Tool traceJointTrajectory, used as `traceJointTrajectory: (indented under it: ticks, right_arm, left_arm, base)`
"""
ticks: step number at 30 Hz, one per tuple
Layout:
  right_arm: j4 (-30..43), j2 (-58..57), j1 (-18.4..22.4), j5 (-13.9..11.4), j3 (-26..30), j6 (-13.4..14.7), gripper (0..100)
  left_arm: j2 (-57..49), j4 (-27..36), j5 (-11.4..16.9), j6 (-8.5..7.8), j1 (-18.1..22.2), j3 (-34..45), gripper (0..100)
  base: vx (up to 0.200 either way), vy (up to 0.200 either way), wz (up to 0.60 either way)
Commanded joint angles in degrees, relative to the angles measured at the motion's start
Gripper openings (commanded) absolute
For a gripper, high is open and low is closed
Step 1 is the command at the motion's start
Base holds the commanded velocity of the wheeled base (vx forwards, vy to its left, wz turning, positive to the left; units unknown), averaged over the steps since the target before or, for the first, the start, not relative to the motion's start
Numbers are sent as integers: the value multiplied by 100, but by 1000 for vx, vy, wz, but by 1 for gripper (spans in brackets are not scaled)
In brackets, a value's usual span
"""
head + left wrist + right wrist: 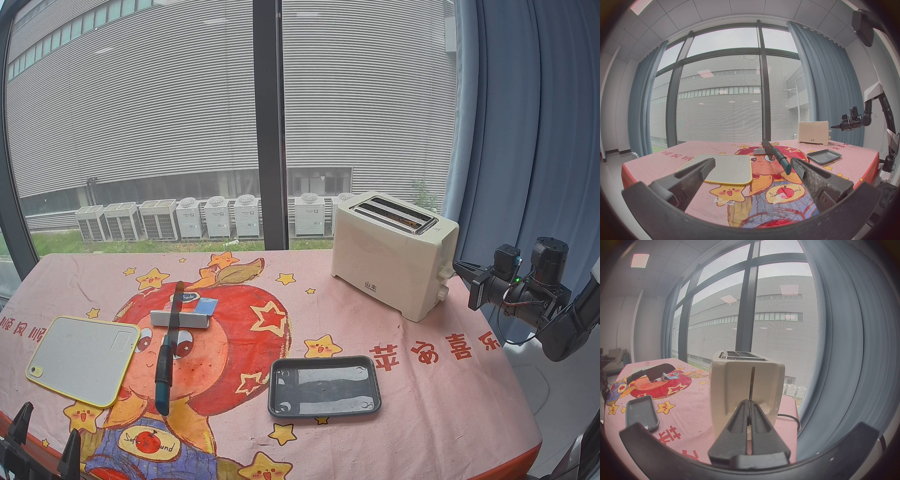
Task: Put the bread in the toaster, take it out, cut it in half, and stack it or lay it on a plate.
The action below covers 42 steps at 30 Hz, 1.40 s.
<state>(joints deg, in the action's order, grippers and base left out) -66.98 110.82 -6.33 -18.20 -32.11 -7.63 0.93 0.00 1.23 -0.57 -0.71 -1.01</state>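
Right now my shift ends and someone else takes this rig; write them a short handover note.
Left hand: open, empty, low at the near left edge of the table.
Right hand: shut, empty, tips at the lever end of the cream two-slot toaster.
Things: grey yellow-rimmed cutting board left; black-handled knife on its small stand beside it; dark grey rectangular tray centre.
Done: cannot tell if bread is in the slots.
Left: take out, halve, plate.
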Motion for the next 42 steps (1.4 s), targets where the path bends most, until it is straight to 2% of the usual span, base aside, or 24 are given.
traceJointTrajectory:
  ticks: [1, 24, 32, 42]
  right_arm:
    - [-9, -35, 0, 1, 12, -2, 0]
    - [-26, -298, -53, -8, 258, -63, 0]
    - [-17, -887, -9, -43, 680, -45, 0]
    - [-17, -1432, -35, -8, 864, -45, 0]
  left_arm:
    - [-40, 0, 0, -4, 0, 92, 100]
    - [-40, 0, 0, -4, 0, 92, 100]
    - [-40, 0, 0, -4, 0, 92, 100]
    - [-40, 0, 0, -4, 0, 92, 100]
  base:
    - [0, 0, 0]
    - [0, 0, 0]
    - [0, 0, 0]
    - [0, 0, 0]
